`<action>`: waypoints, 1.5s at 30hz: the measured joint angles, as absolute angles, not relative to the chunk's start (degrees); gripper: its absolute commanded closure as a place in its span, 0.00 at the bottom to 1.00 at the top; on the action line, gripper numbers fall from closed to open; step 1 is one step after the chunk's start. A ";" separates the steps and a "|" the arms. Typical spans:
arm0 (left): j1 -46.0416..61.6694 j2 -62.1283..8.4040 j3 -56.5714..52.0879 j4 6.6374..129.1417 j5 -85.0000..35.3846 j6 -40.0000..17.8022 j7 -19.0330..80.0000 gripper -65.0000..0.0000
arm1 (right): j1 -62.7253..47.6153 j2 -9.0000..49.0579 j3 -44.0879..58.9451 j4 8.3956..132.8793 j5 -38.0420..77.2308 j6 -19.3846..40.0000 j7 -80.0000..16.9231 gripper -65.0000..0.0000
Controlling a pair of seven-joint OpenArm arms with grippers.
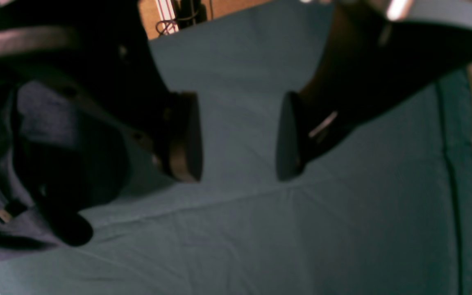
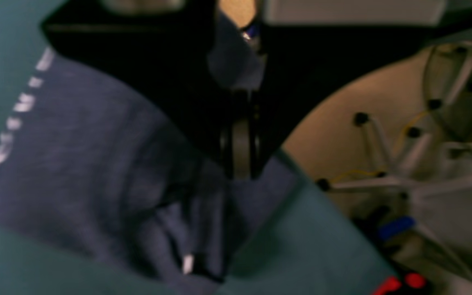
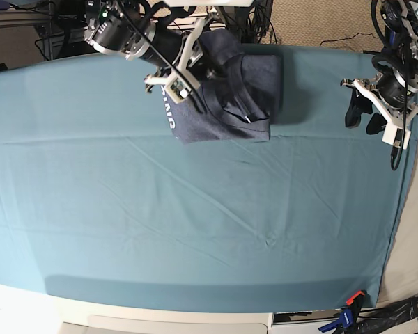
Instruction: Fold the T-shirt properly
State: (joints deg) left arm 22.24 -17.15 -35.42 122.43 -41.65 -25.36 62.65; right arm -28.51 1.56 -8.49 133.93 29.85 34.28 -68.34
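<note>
The blue-grey T-shirt (image 3: pixel 247 87) lies bunched at the table's far edge, with white lettering (image 3: pixel 168 104) on its left flap. My right gripper (image 3: pixel 207 72) is shut above the T-shirt near its top. In the right wrist view the right gripper (image 2: pixel 240 151) has its pads pressed together, nothing is between the jaws, and the T-shirt (image 2: pixel 76 164) lies below. My left gripper (image 3: pixel 363 118) stands open at the far right, apart from the shirt. In the left wrist view the left gripper (image 1: pixel 240 139) has only table cloth between its fingers, and the T-shirt (image 1: pixel 43 110) sits at the left.
The teal table cloth (image 3: pixel 195 223) covers the whole table. Its right edge (image 3: pixel 397 209) runs just beside the left arm. A clamp (image 3: pixel 350 300) grips the front right corner. A chair base (image 2: pixel 404 172) stands on the floor beyond the far edge.
</note>
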 measured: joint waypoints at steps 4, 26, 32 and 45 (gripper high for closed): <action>22.24 -17.17 -35.42 122.43 -43.59 -25.36 65.71 0.51 | -23.94 1.56 -5.93 133.93 27.90 34.28 -66.92 1.00; 36.27 -17.41 -30.15 122.58 -54.22 -29.65 70.43 1.00 | -4.36 1.26 7.79 108.18 20.36 29.89 -57.39 1.00; 36.93 -17.45 -15.79 122.63 -51.18 -29.65 69.78 1.00 | 5.54 1.26 7.27 100.77 21.91 30.00 -56.90 1.00; 32.93 -17.43 8.91 122.63 -34.02 -24.97 64.49 1.00 | 10.13 1.26 -7.57 91.15 18.48 29.98 -58.61 1.00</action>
